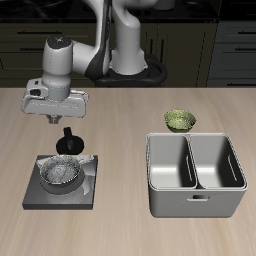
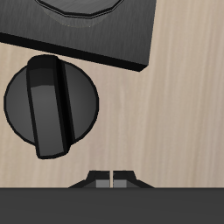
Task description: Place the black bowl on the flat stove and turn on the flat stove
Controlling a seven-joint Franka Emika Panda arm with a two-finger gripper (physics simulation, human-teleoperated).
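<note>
One half of the task is judged complete: the black bowl [image 1: 62, 173] is being carried by the flat stove [image 1: 40, 197], seated on the ring marks near the desk's front edge. The second half, switching the stove on, is being attempted now.

The hand [image 1: 67, 124] is being held above the knob [image 2: 52, 106], which is standing on the desk [image 1: 120, 150] just behind the stove's back edge. In the wrist view the knob's raised bar is seen slightly tilted from the vertical, with the stove's edge [image 2: 96, 39] just beyond it. Both fingertips [image 2: 101, 179] are shown pressed together with only a hairline between them, so the hand is judged closed and holding nothing.

No contact between hand and knob is being shown. The knob is being viewed off to one side of the fingertips, not directly beneath them. The next move is judged to call for a sideways correction, a descent, and a push or twist against the bar.
</note>
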